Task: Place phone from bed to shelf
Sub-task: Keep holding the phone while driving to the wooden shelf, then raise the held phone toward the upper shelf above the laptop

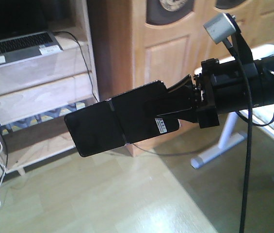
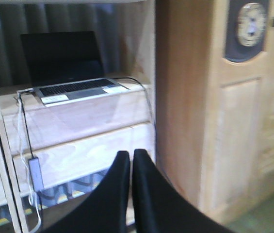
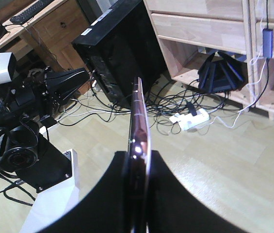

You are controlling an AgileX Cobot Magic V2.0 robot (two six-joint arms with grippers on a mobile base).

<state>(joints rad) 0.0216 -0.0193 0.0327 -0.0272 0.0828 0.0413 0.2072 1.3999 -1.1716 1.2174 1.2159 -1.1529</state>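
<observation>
Now my right gripper [image 1: 169,110] pinches the phone [image 1: 111,126] by one end, mid-carry; next I must reach it onto the shelf [image 1: 44,92].

Black phone [image 1: 117,124] — clamped mid-air in right gripper [image 1: 173,104] — near pale-wood shelf [image 1: 40,94].

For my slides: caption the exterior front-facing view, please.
Right tool holds the black phone in mid-air near the pale-wood shelf with a laptop.
</observation>
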